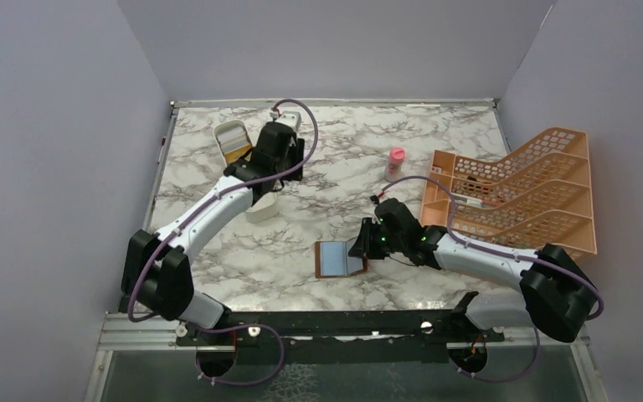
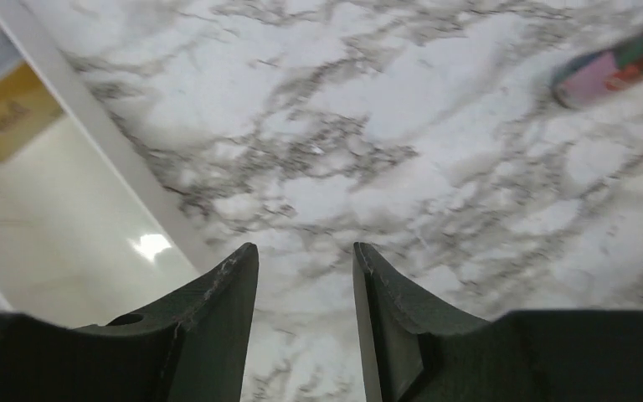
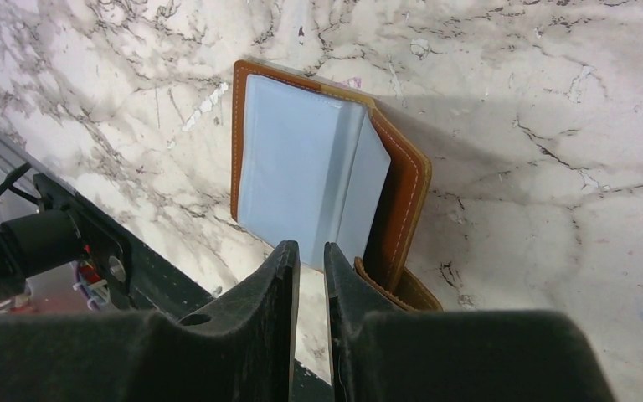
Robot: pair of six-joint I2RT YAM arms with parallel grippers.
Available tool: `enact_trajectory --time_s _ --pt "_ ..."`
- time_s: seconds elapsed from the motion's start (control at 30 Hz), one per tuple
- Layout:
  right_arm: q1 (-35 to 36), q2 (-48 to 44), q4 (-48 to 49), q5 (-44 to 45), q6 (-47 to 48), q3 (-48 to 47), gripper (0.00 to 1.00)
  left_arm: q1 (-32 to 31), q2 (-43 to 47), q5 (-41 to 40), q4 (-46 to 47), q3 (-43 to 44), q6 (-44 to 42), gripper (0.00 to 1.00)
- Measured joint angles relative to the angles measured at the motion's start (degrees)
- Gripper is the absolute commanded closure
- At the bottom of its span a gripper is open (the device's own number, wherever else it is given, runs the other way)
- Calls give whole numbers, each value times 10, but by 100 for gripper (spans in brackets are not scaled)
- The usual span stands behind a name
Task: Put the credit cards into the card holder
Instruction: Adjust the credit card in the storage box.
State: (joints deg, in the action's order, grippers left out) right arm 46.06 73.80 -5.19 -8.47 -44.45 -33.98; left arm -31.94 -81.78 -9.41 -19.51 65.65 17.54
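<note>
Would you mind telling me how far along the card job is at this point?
Done: the card holder lies open, blue-grey inside showing, no card visible in it. In hand: the right claw seems to pinch its raised side; the left claw is open and empty beside the white tray. Left: a yellow card sits in that tray; no card looks loaded yet.

Table [image 1: 343, 167]: white marble, grey veining. Wallet [image 3: 310, 167] at right gripper [image 3: 311, 247]: tan-brown outside, pale stitching, blue-grey lining. Grippers black. Card [image 2: 4, 126] left of left gripper [image 2: 306, 251]: yellow-gold, in white tray [image 2: 100, 142]. Rack [image 1: 544, 193]: orange lattice. Bottle [image 1: 395, 161]: pink.
</note>
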Motion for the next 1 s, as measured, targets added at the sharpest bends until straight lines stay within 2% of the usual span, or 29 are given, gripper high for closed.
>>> enact_trajectory --time_s 0.23,0.4,0.53,0.67,0.83,1.0 --pt "0 -6 0 0 16 3 78 164 -109 43 -22 82 -169 50" --pt "0 -12 -5 0 26 7 78 236 -128 98 -16 71 -312 46" --pt "0 -15 -6 0 36 7 78 242 -135 120 23 39 -424 46" --pt "0 -15 -9 -1 42 7 78 241 -198 126 31 89 -500 45" --pt "0 -15 -9 -3 41 7 77 244 -264 116 36 145 -565 44" --pt "0 -16 -12 -5 40 7 77 254 -282 111 40 153 -610 43"
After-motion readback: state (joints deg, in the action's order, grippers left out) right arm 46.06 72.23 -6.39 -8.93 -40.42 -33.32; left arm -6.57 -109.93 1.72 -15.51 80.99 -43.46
